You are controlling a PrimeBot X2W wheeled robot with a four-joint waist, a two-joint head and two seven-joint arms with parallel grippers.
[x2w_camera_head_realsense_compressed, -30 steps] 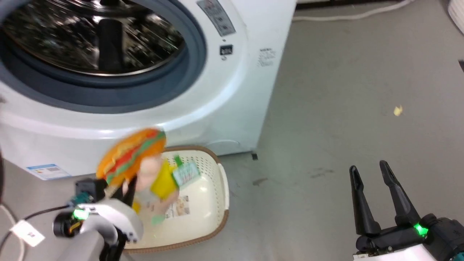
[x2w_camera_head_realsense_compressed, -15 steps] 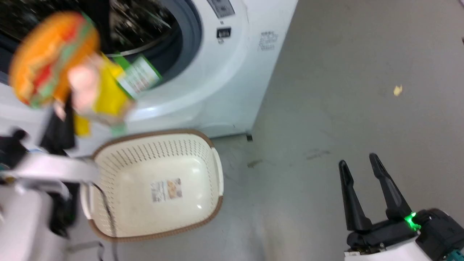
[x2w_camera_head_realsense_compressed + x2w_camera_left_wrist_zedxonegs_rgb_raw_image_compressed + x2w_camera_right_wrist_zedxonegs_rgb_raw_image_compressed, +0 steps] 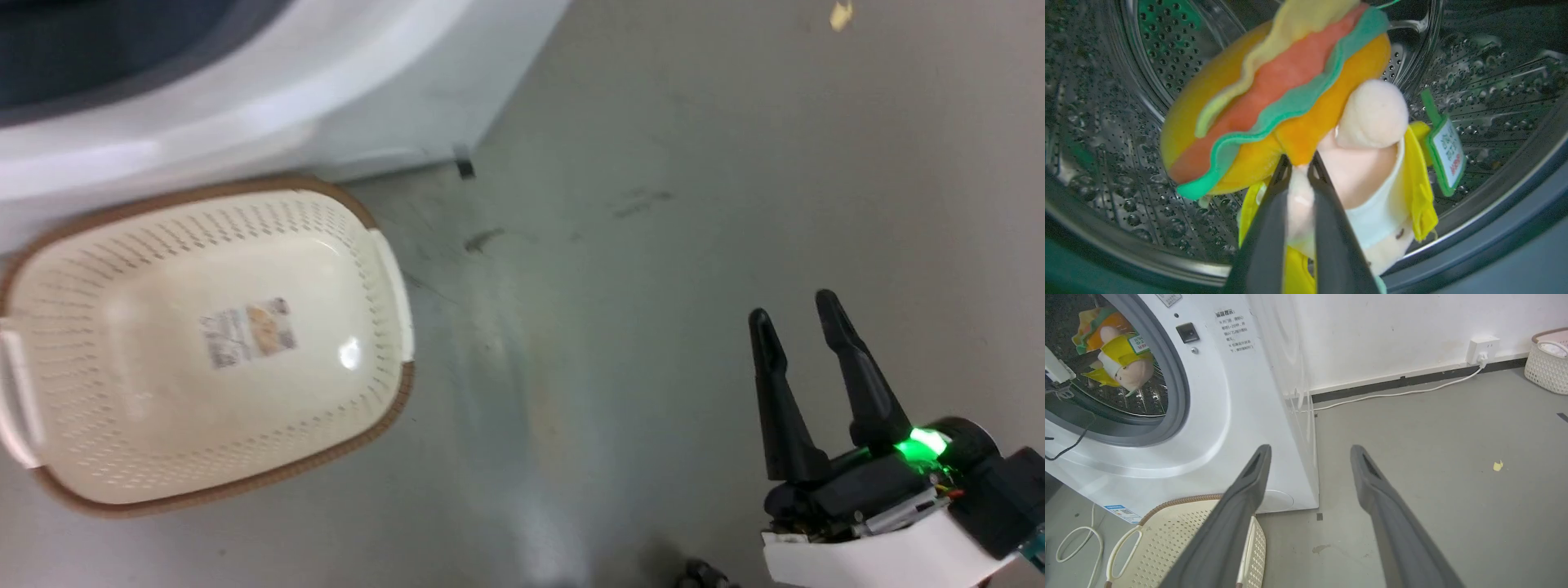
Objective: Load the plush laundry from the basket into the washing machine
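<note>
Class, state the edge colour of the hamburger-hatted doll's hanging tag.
Green border on the white tag; left wrist view.

Hamburger-hat doll (image 3: 1306,134) in washer (image 3: 1229,416) door opening

Laundry room: washing machine (image 3: 1229,396), grey floor (image 3: 1433,457).

We counted one washing machine (image 3: 1229,416), one plush doll (image 3: 1290,81), two baskets, a cream basket (image 3: 359,327) and a white basket (image 3: 1545,363), two grippers, the left gripper (image 3: 1299,161) and the right gripper (image 3: 792,306), one wall socket (image 3: 1483,349), one yellow scrap (image 3: 1497,466)
</note>
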